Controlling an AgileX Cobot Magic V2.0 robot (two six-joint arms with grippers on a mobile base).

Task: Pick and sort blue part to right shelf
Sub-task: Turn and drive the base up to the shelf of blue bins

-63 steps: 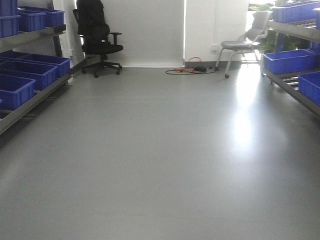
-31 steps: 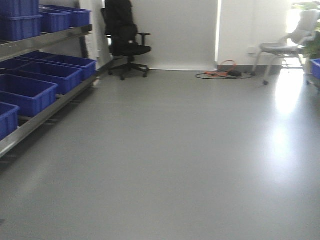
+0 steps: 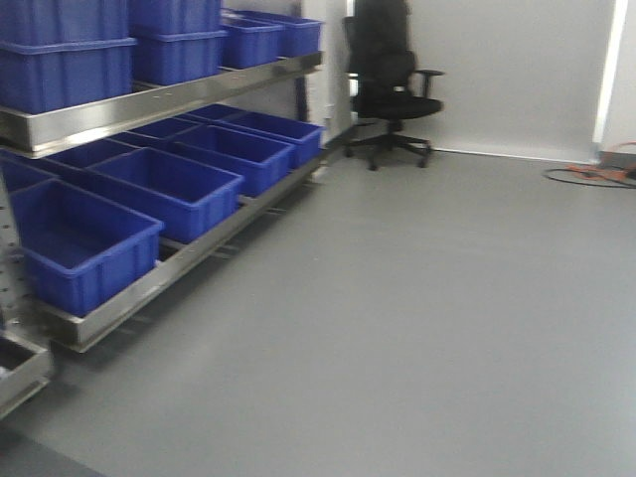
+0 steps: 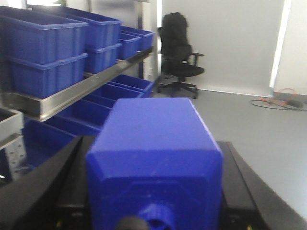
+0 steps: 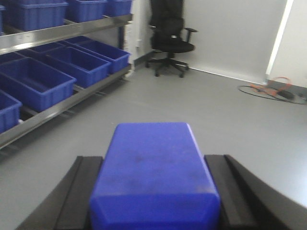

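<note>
My left hand [image 4: 153,141] was clamped on the blue part [image 4: 152,167], neck end nearest the wrist camera. My right hand [image 5: 154,158] gripped a second blue block [image 5: 153,179] the same way. A steel shelf [image 3: 149,111] of blue bins [image 3: 84,243] stood left in the front view.

You're in a stockroom or parts-sorting workroom: steel shelving [image 3: 149,107] along one side carries rows of blue plastic bins [image 3: 84,243]. The grey floor [image 3: 417,328] is smooth, and a black office chair [image 3: 390,75] stands by the white wall [image 3: 517,70].
</note>
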